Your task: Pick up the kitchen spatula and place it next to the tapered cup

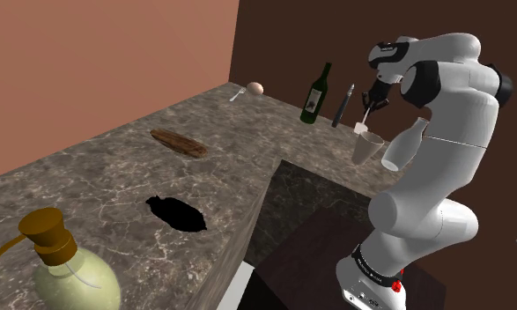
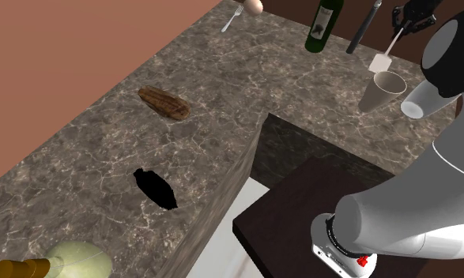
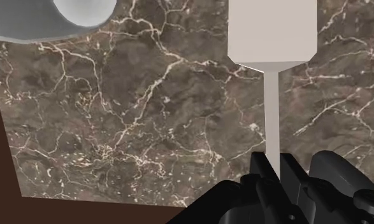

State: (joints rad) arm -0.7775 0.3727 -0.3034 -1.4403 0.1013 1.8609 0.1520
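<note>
My gripper (image 1: 372, 103) hangs over the far right part of the marble counter (image 1: 115, 176), shut on the thin handle of a white spatula (image 1: 364, 126). The spatula hangs blade down, just above the counter. In the wrist view the two black fingers (image 3: 263, 173) clasp the handle, and the square blade (image 3: 273, 32) lies beyond them. A pale tapered cup (image 1: 367, 148) stands upright on the counter right beside the blade. From the second exterior view the spatula (image 2: 381, 61) is slightly behind the cup (image 2: 382, 91). The cup's rim (image 3: 83, 16) shows off to one side of the blade.
A green wine bottle (image 1: 316, 94) and a dark slim stick-like object (image 1: 343, 106) stand behind the cup by the wall. A brown oblong item (image 1: 179, 143), a black shape (image 1: 179, 213), a soap dispenser (image 1: 67, 269), an egg (image 1: 256, 88) and a fork (image 1: 237, 92) lie further along the counter.
</note>
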